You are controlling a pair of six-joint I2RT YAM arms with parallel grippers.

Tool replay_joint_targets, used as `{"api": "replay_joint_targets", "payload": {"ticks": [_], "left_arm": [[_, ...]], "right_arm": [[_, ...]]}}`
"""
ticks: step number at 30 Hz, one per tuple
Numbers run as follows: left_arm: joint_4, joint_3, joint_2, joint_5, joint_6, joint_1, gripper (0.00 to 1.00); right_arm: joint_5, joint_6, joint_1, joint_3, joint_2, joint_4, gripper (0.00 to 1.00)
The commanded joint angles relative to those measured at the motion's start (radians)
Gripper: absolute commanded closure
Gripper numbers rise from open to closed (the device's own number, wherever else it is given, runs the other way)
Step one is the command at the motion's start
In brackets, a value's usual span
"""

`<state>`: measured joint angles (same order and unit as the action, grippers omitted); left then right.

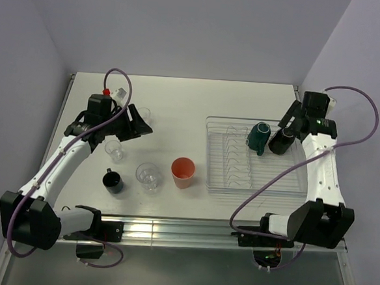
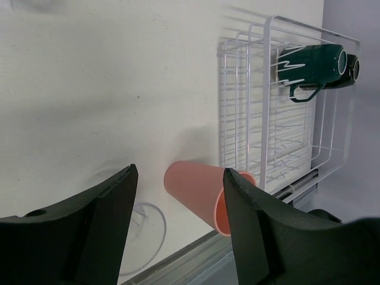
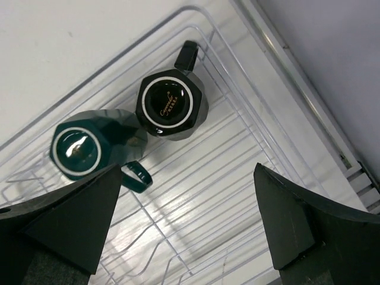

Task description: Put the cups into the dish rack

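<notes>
Rack load: two cups are held in the dish rack [image 1: 255,193], a dark green mug [image 3: 89,148] and a dark mug [image 3: 171,105]. Both are mouth-down, side by side at its far right end.
Table load: five cups stand on the table [image 1: 180,96], all to the left of the rack: a salmon cup [image 1: 183,172], a black mug [image 1: 114,181] and three tumblers [image 1: 148,175] [image 1: 116,149] [image 1: 144,115].
Right gripper [image 3: 189,169]: spread wide, nothing pinched, hung above the two racked mugs and apart from both.
Left gripper [image 1: 139,124]: spread, nothing pinched, raised near the farthest tumbler.
Deciding relation: the salmon cup is framed between the left fingers in the wrist view, ahead of them, rightward and toward the bases. A tumbler stands just beside it.
Long axis: upright, mouth up.
Nearer arm: the left, so a sideways grasp by it is judged likeliest.
</notes>
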<state>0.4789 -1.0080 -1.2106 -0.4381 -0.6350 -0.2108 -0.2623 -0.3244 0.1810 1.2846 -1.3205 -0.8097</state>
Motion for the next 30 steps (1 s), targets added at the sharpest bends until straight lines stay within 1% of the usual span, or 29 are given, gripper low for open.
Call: {"api": "replay_joint_targets", "payload": {"ticks": [1, 4, 5, 7, 8, 9, 10, 11, 12, 13, 15, 16, 18, 20, 24, 27, 30], "left_arm": [[0.013, 0.006, 0.059, 0.097, 0.02, -0.039, 0.34], [0.041, 0.019, 0.091, 0.206, 0.018, -0.113, 0.34], [0.056, 0.02, 0.095, 0.238, 0.015, -0.168, 0.33], [0.067, 0.032, 0.1, 0.329, 0.008, -0.225, 0.34], [0.07, 0.037, 0.105, 0.355, -0.006, -0.278, 0.33], [0.078, 0.048, 0.108, 0.381, -0.017, -0.303, 0.33], [0.084, 0.049, 0.109, 0.43, -0.037, -0.324, 0.33], [0.092, 0.052, 0.112, 0.44, -0.048, -0.364, 0.33], [0.099, 0.054, 0.115, 0.482, -0.058, -0.383, 0.33], [0.118, 0.052, 0.115, 0.507, -0.074, -0.398, 0.33], [0.136, 0.04, 0.103, 0.562, -0.08, -0.452, 0.34], [0.162, 0.033, 0.095, 0.579, -0.09, -0.47, 0.34], [0.185, 0.005, 0.069, 0.646, -0.1, -0.541, 0.34], [0.243, -0.018, 0.04, 0.72, -0.129, -0.59, 0.35], [0.319, -0.037, 0.026, 0.808, -0.178, -0.618, 0.36], [0.34, -0.023, 0.043, 0.831, -0.207, -0.619, 0.36], [0.349, -0.008, 0.049, 0.823, -0.219, -0.619, 0.38]], "right_arm": [[0.007, -0.016, -0.012, -0.037, 0.107, 0.014, 0.0], [0.044, -0.024, -0.046, -0.053, 0.179, 0.035, 0.0], [0.052, -0.025, -0.089, -0.054, 0.194, 0.038, 0.0], [0.057, -0.034, -0.145, -0.05, 0.22, 0.038, 0.0], [0.035, -0.042, -0.176, -0.044, 0.225, 0.035, 0.0], [0.029, -0.054, -0.263, -0.039, 0.23, 0.035, 0.0], [0.029, -0.062, -0.296, -0.031, 0.233, 0.034, 0.0], [0.028, -0.07, -0.326, -0.027, 0.234, 0.037, 0.0], [0.028, -0.077, -0.356, -0.025, 0.236, 0.041, 0.0], [0.026, -0.093, -0.408, -0.019, 0.237, 0.046, 0.0], [0.021, -0.111, -0.455, -0.011, 0.234, 0.052, 0.0], [0.015, -0.119, -0.501, -0.005, 0.228, 0.053, 0.0], [0.003, -0.136, -0.544, -0.004, 0.216, 0.063, 0.0], [-0.017, -0.143, -0.6, 0.004, 0.205, 0.063, 0.0], [-0.038, -0.154, -0.656, 0.018, 0.181, 0.063, 0.0], [-0.048, -0.159, -0.68, 0.019, 0.175, 0.069, 0.0], [-0.051, -0.159, -0.69, 0.021, 0.173, 0.069, 0.0]]}}
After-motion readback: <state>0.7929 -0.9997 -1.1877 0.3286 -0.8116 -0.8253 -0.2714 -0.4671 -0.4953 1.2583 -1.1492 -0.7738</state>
